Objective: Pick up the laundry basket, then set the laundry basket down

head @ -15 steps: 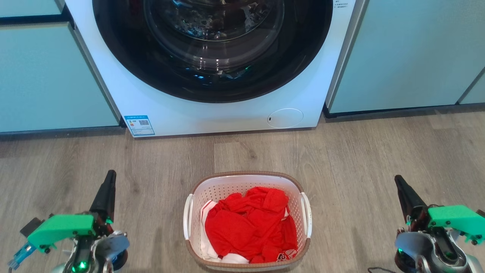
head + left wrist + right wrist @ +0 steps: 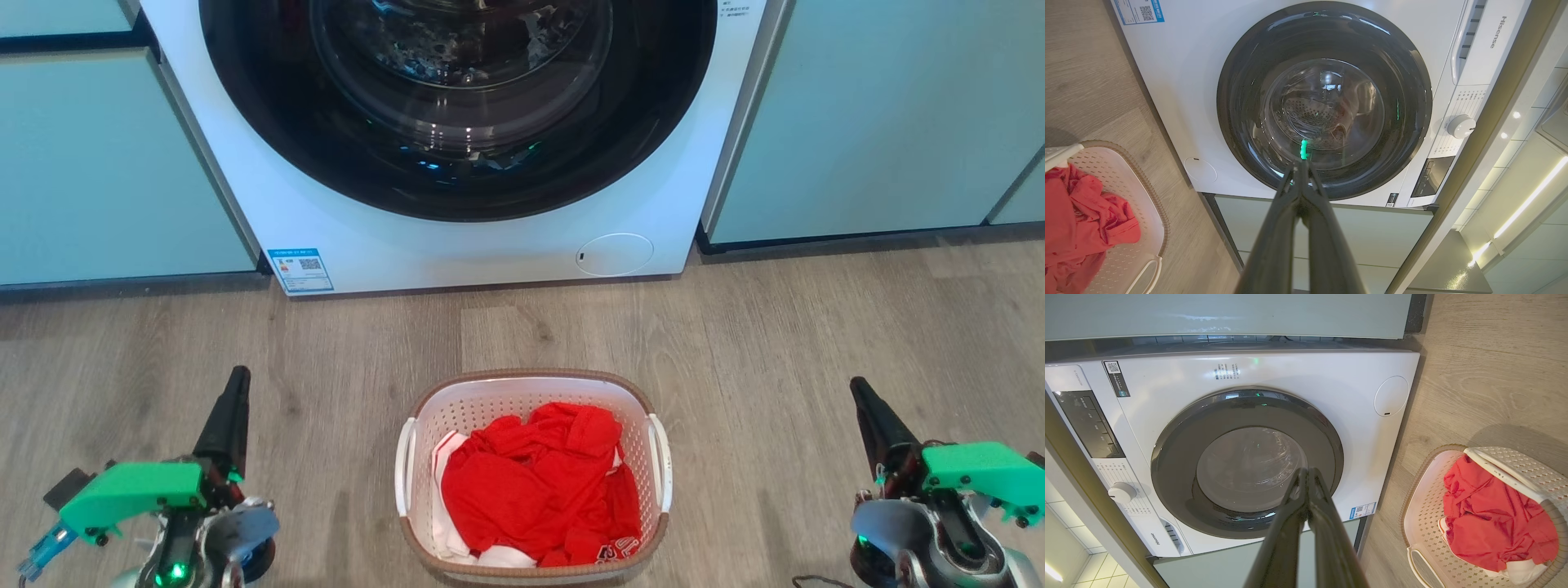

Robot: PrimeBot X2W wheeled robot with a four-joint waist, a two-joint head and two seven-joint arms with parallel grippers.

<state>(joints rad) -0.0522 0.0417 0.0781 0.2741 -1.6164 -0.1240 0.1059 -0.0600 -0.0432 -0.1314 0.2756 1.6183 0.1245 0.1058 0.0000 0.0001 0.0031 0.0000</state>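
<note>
The left gripper (image 2: 238, 377) and right gripper (image 2: 856, 385) are both pinched shut and empty, well apart on either side of the laundry basket (image 2: 457, 408). It sits on the wooden floor (image 2: 326, 359) between them, neither arm clearly nearer, with a white handle (image 2: 405, 465) facing each gripper; its long axis is unclear. Beyond it, the washer (image 2: 490, 245) reads "Hisense" (image 2: 1498, 32); its blue QR sticker (image 2: 300, 270) is too small to read.
</note>
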